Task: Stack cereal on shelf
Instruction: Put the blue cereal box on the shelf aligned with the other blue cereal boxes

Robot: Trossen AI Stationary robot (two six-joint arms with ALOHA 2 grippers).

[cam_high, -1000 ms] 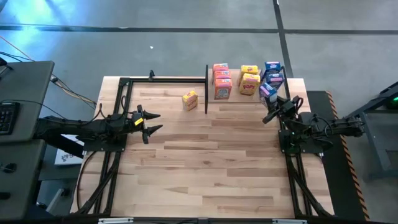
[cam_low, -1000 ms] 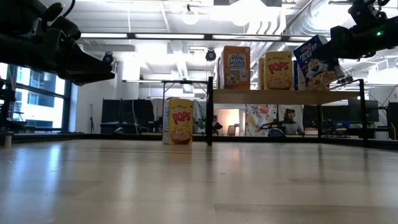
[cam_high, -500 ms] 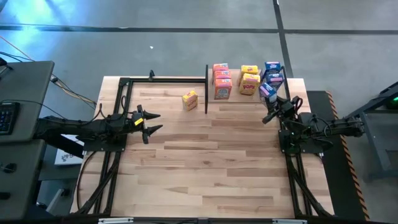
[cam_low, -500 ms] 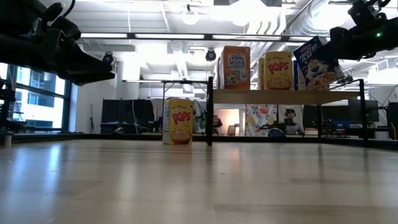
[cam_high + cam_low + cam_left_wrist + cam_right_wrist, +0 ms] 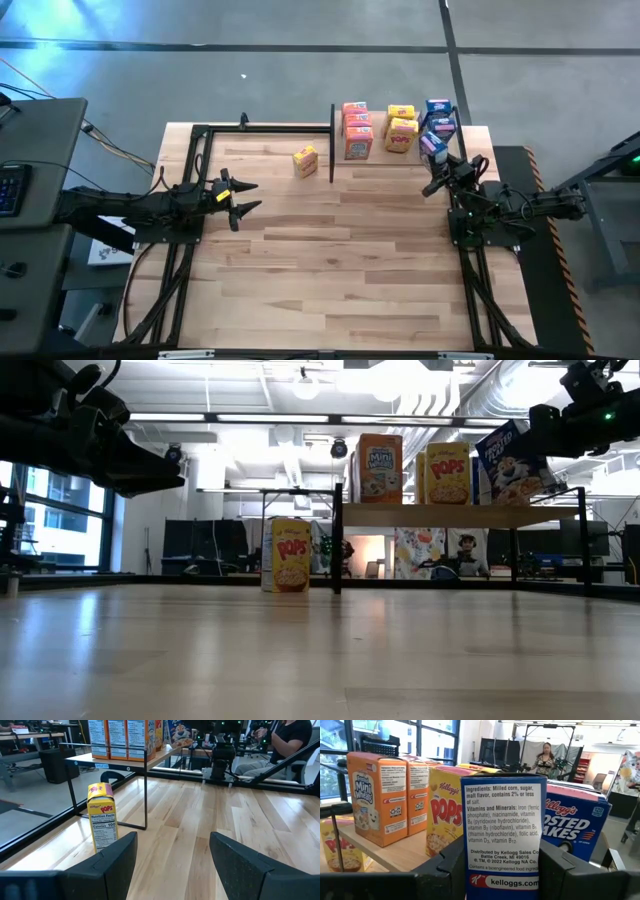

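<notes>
Right gripper (image 5: 437,163) clamps blue cereal box (image 5: 503,835) (tilted) above shelf (image 5: 460,515).

Blue cereal box (image 5: 431,146) tilted above shelf (image 5: 400,158); yellow box (image 5: 305,160) on tabletop.

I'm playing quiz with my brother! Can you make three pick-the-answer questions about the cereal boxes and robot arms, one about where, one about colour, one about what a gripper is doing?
1. Where does the lone yellow box stand?
A on the shelf
B on the table left of the shelf
C in the left gripper

2. What colour is the box in the right gripper?
A blue
B orange
C green

3. How is the left gripper?
A shut on a box
B open and empty
C pressing the shelf

Answers: 1 B, it stands on the tabletop beside the shelf. 2 A, the fingers clamp a blue box. 3 B, its fingers are spread with nothing between.
</notes>
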